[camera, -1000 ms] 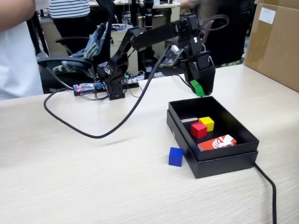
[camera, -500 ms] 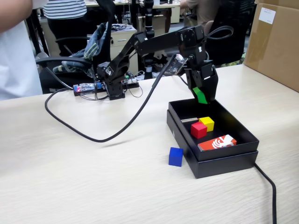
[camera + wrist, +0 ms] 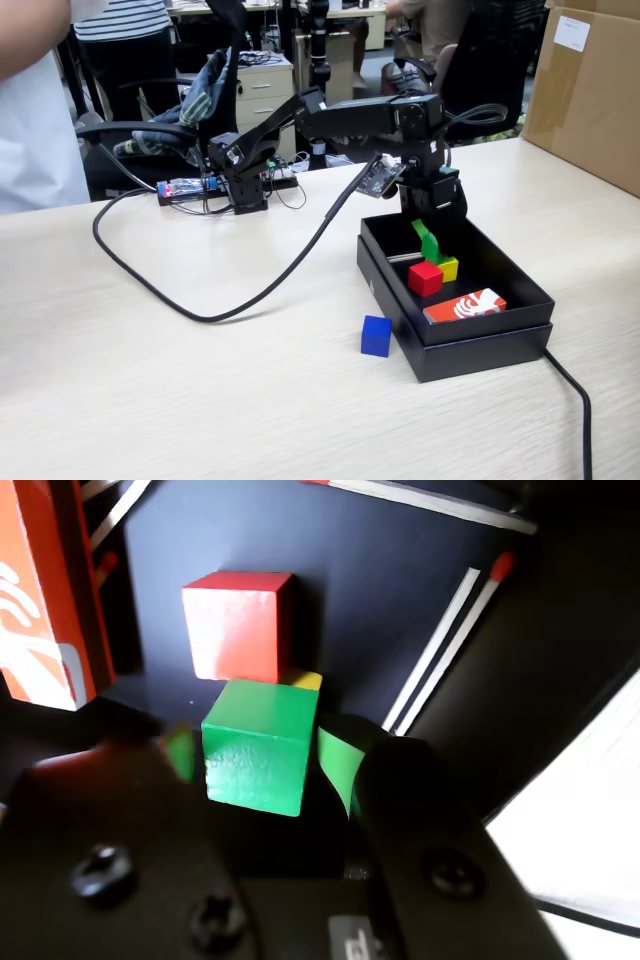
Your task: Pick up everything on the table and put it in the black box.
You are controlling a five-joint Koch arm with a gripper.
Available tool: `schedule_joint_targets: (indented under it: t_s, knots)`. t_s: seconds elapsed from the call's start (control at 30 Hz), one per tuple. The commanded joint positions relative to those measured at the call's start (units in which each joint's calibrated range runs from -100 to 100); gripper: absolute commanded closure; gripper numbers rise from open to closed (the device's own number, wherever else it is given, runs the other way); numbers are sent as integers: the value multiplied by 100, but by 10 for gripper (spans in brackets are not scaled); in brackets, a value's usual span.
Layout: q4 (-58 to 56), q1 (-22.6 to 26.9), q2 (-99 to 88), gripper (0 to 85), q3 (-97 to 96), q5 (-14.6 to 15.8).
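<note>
Lowered now into the black box [image 3: 520, 290] at right of centre in the fixed view, no longer above its far wall. Gripper [image 3: 262, 755] opened around green cube [image 3: 258, 744], above yellow cube [image 3: 448, 268], beside red cube [image 3: 425, 278]. Backing off probably next. Blue cube [image 3: 376, 335] outside, on table [image 3: 200, 390].

No words, numbers or brand names could be read in either view. The orange-and-white packet [image 3: 465, 305] in the black box [image 3: 500, 345] bore only a white swirled mark, with no legible lettering in the fixed view or in the wrist view. The brown carton [image 3: 585, 90] at the right of the fixed view carried a white label [image 3: 571, 33] whose print was too small to read. Pale lettering at the bottom edge of the wrist view was cut off and blurred.
</note>
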Motion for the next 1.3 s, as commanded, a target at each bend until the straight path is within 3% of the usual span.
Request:
schedule_joint_targets:
  t_s: [0.0, 0.27, 0.5, 0.83, 1.27]
  knots:
    - [41, -49, -763, 459, 370, -34]
    - [7, -781, -3046, 450, 62, -215]
    - [15, -1353, -2518, 400, -210, -278]
    - [162, -1348, 511, 406, 1005, -176]
    - [620, -1206, 1555, 434, 1313, -78]
